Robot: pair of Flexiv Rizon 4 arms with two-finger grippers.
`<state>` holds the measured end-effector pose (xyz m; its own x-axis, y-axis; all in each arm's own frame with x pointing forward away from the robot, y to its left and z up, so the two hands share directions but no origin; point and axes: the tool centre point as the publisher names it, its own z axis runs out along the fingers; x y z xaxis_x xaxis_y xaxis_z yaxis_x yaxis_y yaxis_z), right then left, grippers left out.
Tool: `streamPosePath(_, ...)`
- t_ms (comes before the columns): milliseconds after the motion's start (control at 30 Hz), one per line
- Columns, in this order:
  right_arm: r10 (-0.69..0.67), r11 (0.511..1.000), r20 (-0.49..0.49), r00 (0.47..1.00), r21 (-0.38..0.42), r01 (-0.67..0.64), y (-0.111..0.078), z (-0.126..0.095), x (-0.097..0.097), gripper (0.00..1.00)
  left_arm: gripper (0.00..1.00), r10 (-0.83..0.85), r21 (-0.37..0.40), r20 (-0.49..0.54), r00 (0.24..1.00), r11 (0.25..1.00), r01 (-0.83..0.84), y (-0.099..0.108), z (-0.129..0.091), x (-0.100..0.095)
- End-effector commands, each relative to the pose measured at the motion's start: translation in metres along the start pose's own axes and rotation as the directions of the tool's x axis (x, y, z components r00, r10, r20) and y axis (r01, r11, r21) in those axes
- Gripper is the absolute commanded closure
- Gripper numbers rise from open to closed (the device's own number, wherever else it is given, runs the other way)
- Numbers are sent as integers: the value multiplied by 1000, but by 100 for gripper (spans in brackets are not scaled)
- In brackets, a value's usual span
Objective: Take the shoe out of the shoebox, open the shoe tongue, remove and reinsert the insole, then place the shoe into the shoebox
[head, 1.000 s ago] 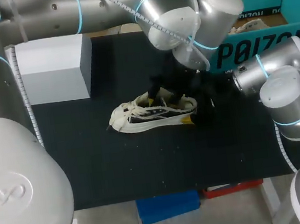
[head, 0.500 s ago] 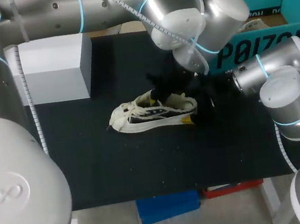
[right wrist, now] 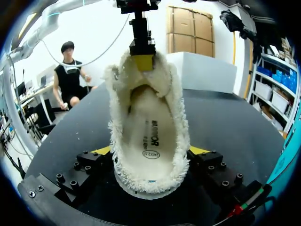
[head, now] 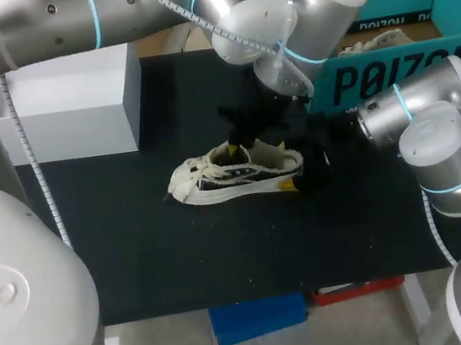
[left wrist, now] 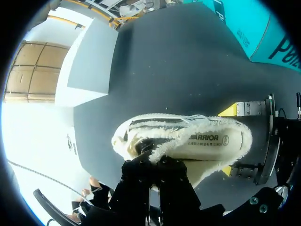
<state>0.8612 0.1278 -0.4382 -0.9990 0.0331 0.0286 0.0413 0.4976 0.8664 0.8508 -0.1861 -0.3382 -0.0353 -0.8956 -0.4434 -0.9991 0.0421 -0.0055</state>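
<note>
A cream fleece-lined shoe (head: 235,172) stands upright on the black table, toe toward the left arm's side. My left gripper (head: 239,141) reaches down over it and is shut on the fleecy tongue (left wrist: 153,147), seen head-on in the right wrist view (right wrist: 141,80). The pale insole (left wrist: 207,139) lies flat inside the shoe. My right gripper (right wrist: 150,153) is at the heel, one yellow fingertip (right wrist: 101,150) pressed against each side, shut on the shoe. The teal shoebox (head: 396,74) stands open at the back right, behind the right arm.
A white block (head: 77,103) sits at the back left of the table. Something pale (head: 379,38) lies inside the shoebox. The black table surface (head: 224,250) stretches in front of the shoe to the near edge.
My left gripper has gone from open to shut on the tongue, and its wrist has drawn slightly back and up. The shoe and the right arm have stayed in place.
</note>
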Motion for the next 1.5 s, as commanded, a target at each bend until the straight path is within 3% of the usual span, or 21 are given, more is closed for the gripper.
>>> streamPosePath(33, 1, 1000, 1, 1000, 1, -1, -2, 4, -1, 100, 100, -16, 20, -71, 997, 1000, 18, 7, -6, -26)
streamPosePath(400, 1, 1000, 1, 1000, 1, -1, -2, 4, -1, 100, 100, -106, 5, -40, 994, 994, 106, 16, 13, -71)
streamPosePath(467, 1, 1000, 1, 1000, 1, -1, -2, 4, -1, 100, 0, -114, 7, -20, 993, 993, 114, 19, 18, -73)
streamPosePath(1033, 1, 1000, 1, 1000, 1, -1, -2, 4, -1, 100, 0, -184, -40, 19, 983, 982, 185, 22, 54, -103)
streamPosePath(1500, 1, 1000, 1, 1000, 1, -1, -2, 4, -1, 100, 0, -166, -63, 53, 985, 983, 170, 21, 79, -86)
